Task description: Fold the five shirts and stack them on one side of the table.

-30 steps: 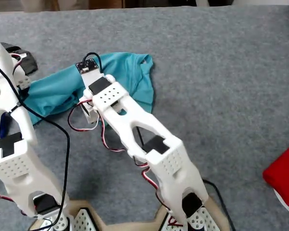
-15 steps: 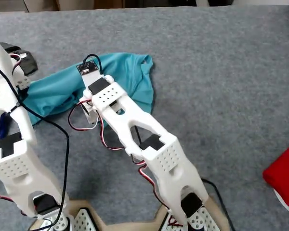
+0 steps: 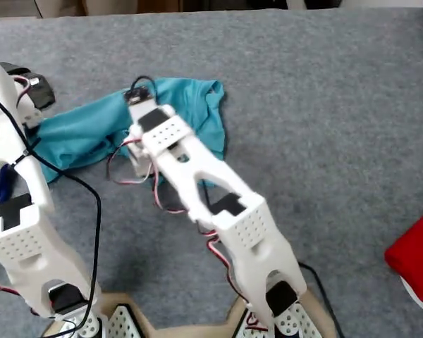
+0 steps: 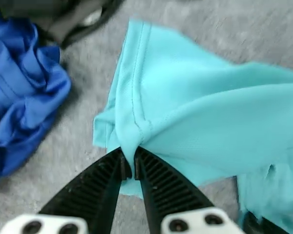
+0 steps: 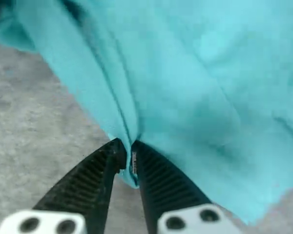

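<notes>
A teal shirt [image 3: 197, 105] lies crumpled in the upper left part of the high view on the grey table [image 3: 324, 105], spread from the left edge toward the centre. Both arms bend over it: the left arm [image 3: 17, 225] stands along the left edge of the frame, and the right arm [image 3: 204, 197] rises from the bottom centre up to the shirt's middle. In the left wrist view, the left gripper [image 4: 130, 168] has its black ribbed jaws pressed almost together on a bunched bit of the teal shirt's stitched hem [image 4: 136, 97]. In the right wrist view, the right gripper [image 5: 128, 158] is likewise closed to a narrow slit, pinching a fold of the same teal cloth, which hangs over the grey surface. A blue shirt [image 4: 19, 92] lies rumpled just beside the teal one, near the left gripper. A dark bundle [image 3: 39, 88] sits at the upper left of the high view, and a red shirt [image 3: 417, 257] shows at its right edge, well apart from the rest.
</notes>
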Tool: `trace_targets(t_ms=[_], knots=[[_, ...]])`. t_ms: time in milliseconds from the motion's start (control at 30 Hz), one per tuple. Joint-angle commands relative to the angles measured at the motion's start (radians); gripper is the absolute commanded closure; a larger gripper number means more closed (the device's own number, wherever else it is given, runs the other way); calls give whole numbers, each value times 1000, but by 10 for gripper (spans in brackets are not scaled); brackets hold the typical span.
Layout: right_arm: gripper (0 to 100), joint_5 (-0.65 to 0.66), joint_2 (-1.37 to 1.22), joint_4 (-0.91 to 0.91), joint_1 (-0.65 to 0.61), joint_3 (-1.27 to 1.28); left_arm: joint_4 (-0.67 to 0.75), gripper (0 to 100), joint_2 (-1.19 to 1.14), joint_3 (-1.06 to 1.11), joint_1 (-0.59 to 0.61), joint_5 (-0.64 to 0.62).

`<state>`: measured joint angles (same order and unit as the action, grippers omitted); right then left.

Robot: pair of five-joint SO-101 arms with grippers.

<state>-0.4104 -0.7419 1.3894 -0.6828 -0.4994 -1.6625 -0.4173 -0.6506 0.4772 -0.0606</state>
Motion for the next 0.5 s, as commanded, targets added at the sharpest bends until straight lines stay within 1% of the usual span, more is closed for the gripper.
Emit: trace_targets(t_ms=[0, 133, 267, 333, 467], knots=[[992, -2, 179, 11, 101, -104, 14, 981, 19, -150, 14, 5], [992, 23, 291, 11, 211, -254, 9, 981, 19, -359, 14, 3], [992, 84, 372, 11, 298, -458, -74, 981, 21, -643, 6, 3], [992, 91, 403, 11, 340, -567, -97, 981, 21, -767, 6, 3], [992, 91, 450, 14, 418, -783, -97, 981, 21, -950, 12, 3]])
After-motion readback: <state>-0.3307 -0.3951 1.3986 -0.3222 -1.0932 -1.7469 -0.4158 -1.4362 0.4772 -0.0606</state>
